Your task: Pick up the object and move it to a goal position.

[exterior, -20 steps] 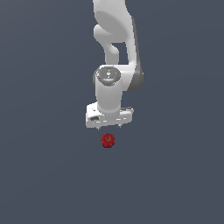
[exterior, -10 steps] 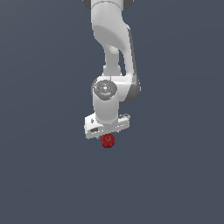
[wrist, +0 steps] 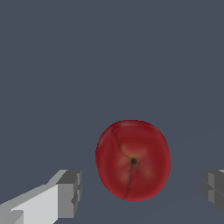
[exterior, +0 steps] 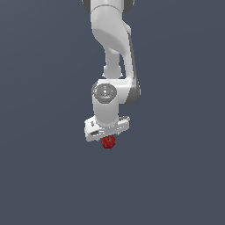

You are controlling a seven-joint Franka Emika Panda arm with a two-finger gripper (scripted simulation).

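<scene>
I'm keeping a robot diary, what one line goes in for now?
phase: reaching | end effector: open, fingers either side of red apple, not touching | apple: on floor, not lifted

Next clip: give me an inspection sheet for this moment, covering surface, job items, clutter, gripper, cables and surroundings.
Surface: plain dark grey floor, bare where seen.
Job's things: dark red apple resting on the floor, glossy, apart from both fingers.
Clutter: nothing seen.
Gripper: white gripper open, one finger on each side of the apple, neither touching it.
Cables: nothing seen.
Surroundings: only the white arm above.
</scene>
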